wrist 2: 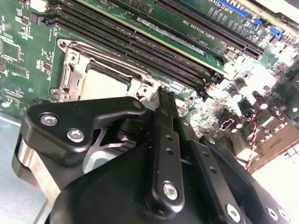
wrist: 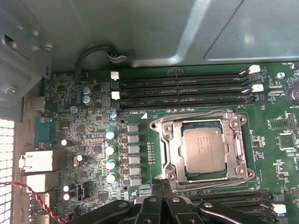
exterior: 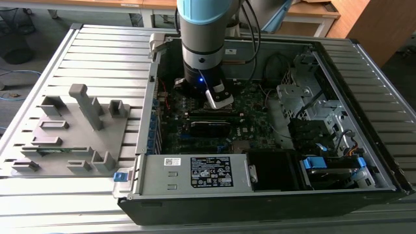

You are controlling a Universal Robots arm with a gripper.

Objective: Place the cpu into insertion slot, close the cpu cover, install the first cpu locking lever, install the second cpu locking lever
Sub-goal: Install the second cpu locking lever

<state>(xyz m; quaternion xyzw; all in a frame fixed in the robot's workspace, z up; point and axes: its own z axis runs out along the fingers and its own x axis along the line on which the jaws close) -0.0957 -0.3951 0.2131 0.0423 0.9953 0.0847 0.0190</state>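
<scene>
One black tool hangs with its fingers pressed together, holding nothing, at the edge of the silvery-rimmed insertion slot. Just beyond its tips, the grey metal-faced cpu lies seated under the closed thin silvery cpu cover.

dull grey cpu in a silvery cpu cover on green circuit board; black hand.

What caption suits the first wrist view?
Cpu seated in the insertion slot, cpu cover down around it, gripper at its edge.
</scene>
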